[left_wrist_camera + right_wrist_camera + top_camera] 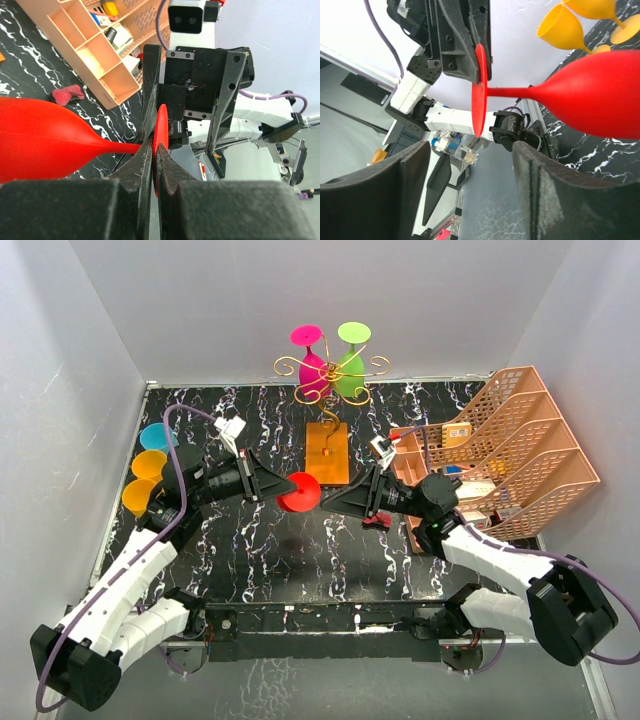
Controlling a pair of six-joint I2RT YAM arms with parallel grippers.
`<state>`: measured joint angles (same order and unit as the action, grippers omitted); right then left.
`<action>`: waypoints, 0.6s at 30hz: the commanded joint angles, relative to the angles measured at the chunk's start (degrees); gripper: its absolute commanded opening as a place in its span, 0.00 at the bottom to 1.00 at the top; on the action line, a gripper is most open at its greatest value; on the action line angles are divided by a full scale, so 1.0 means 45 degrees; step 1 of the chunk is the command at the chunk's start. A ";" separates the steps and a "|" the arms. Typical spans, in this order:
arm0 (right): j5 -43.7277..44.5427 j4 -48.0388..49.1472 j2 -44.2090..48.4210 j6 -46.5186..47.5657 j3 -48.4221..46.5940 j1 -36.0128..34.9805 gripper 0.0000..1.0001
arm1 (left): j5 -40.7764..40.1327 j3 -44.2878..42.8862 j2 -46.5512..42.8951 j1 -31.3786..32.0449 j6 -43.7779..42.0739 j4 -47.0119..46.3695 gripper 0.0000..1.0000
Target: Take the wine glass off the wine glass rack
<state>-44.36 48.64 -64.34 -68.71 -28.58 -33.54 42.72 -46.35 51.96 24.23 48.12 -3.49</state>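
Observation:
The gold wire wine glass rack (330,370) stands at the back on its orange-brown wooden base (327,452). A pink glass (310,360) and a green glass (350,358) hang on it. My left gripper (285,490) is shut on the foot disc (161,132) of a red wine glass (299,492), held above mid-table in front of the rack. Its bowl (40,145) points down toward the table. My right gripper (332,502) faces it from the right, open and empty, just short of the foot. The red glass (600,95) also shows in the right wrist view beyond the right gripper (470,147).
A peach lattice organiser (505,455) with small items fills the right side. Teal (156,435), yellow (150,464) and orange (140,495) glasses sit at the left edge. A small dark red object (375,521) lies under the right gripper.

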 commanded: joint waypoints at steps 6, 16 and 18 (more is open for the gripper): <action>0.0431 0.1940 -0.1284 -0.0762 -0.0814 -0.0583 0.47 | -0.0193 0.0302 -0.0135 0.0983 -0.0258 -0.0500 0.00; 0.0803 0.2597 -0.1569 -0.1807 -0.0129 -0.0611 0.08 | -0.0840 -0.0155 0.0030 0.1255 -0.0642 0.0564 0.08; 0.0993 0.2982 -0.1268 -0.1844 0.0157 -0.0613 0.08 | -0.0991 -0.0519 0.0098 0.1242 -0.0864 0.1090 0.28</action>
<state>-42.72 55.42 -72.47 -75.26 -29.04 -36.01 39.66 -45.12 52.58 29.50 46.57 -1.98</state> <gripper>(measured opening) 0.100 0.120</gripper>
